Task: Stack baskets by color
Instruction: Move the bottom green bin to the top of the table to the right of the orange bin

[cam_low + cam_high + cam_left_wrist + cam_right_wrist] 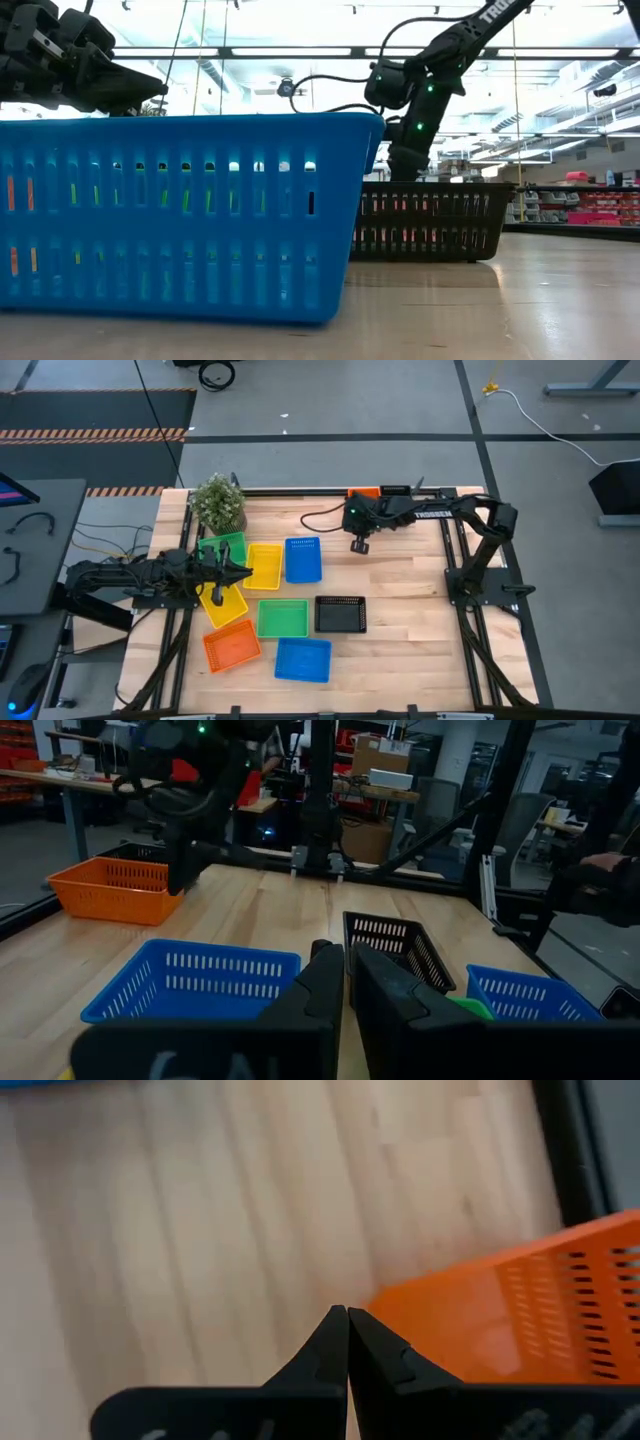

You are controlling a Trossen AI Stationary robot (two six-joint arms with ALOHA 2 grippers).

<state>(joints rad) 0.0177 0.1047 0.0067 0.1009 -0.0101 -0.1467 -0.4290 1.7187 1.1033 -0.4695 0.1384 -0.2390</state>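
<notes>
Baskets lie flat on their bottoms on the wooden table (400,590): green (222,548), yellow (265,565) and blue (303,559) in a far row. Nearer lie yellow (224,605), green (283,618), black (341,614), orange (231,648) and blue (303,659). Another orange basket (520,1310) sits at the far edge, half under my right arm. My right gripper (347,1312) is shut and points steeply down just beside that basket's corner, holding nothing. My left gripper (347,960) is shut, level, above the left yellow baskets.
A small potted plant (218,503) stands at the far left corner. Black frame rails (455,560) run along the table's sides. Bare wood lies right of the black basket and along the near right. In the low view the near blue basket (190,215) hides much of the table.
</notes>
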